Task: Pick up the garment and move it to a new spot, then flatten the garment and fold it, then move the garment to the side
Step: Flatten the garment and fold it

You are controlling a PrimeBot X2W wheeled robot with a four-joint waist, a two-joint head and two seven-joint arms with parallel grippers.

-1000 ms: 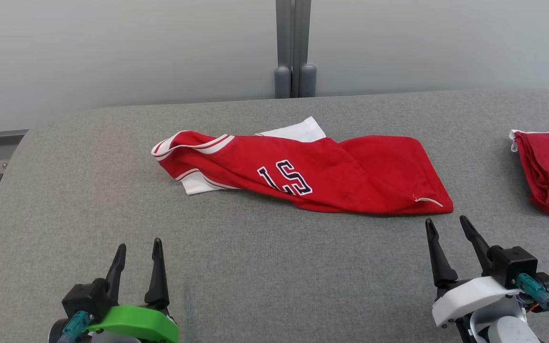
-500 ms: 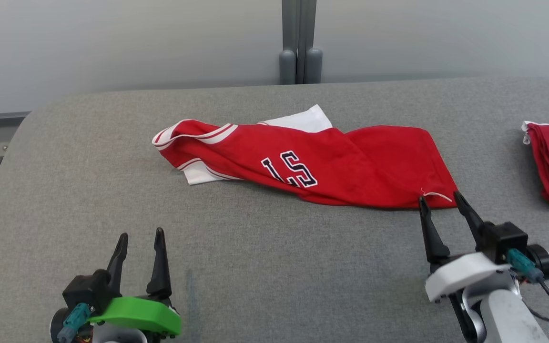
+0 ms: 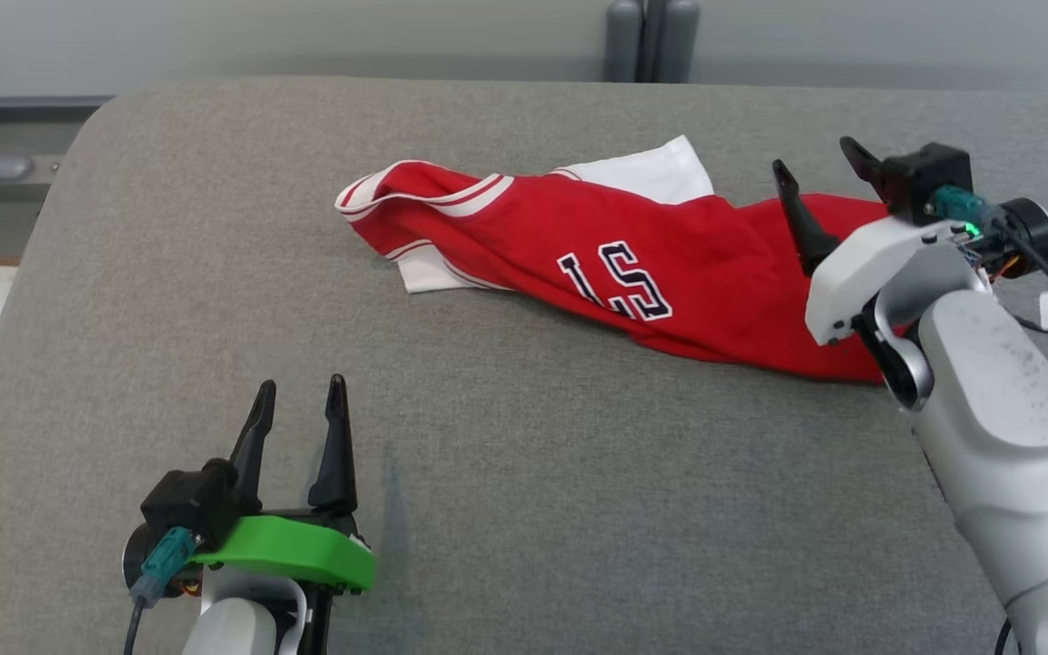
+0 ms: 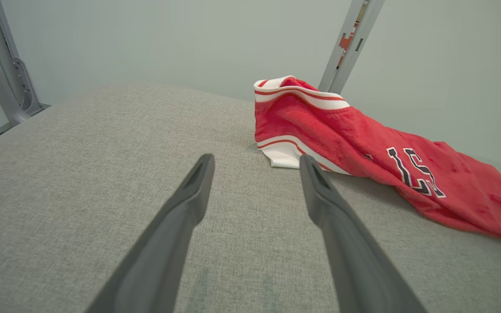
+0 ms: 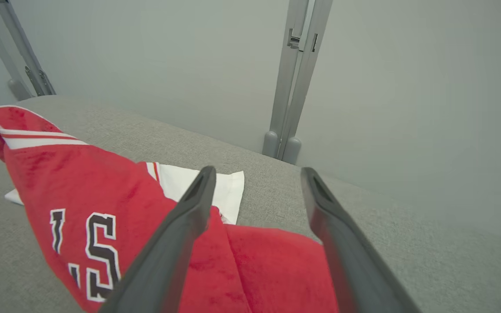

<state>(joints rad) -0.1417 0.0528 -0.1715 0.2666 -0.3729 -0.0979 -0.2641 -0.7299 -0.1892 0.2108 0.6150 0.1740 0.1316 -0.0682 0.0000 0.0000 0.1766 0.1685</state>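
1. Red cloth garment point(image 3: 533, 227) with red-and-white striped trim, white panels and dark numerals point(image 3: 615, 280) outlined in white. It lies crumpled and lengthwise across the far middle of the table. The striped end points to the robot's left and the plain red end to its right. One white panel point(image 3: 660, 168) shows at the far edge.

2. Grey fabric-covered table point(image 3: 524, 473) with rounded far corners. It bears the garment.

3. Left gripper point(image 3: 301, 384), two long dark fingers on a green bracket point(image 3: 297, 550). The fingers are spread apart with nothing between them. It is over bare table at the near left, apart from the garment. In the left wrist view the striped end lies ahead and to the right of the fingertips.

4. Right gripper point(image 3: 812, 155), two long dark fingers on a white bracket point(image 3: 861, 264). The fingers are spread wide and hold nothing. It is over the garment's plain red right end, tips pointing toward the far edge. Whether it touches the cloth cannot be told.

5. Grey upright post point(image 3: 651, 27), at the table's far edge, in front of a pale wall point(image 3: 306, 36).
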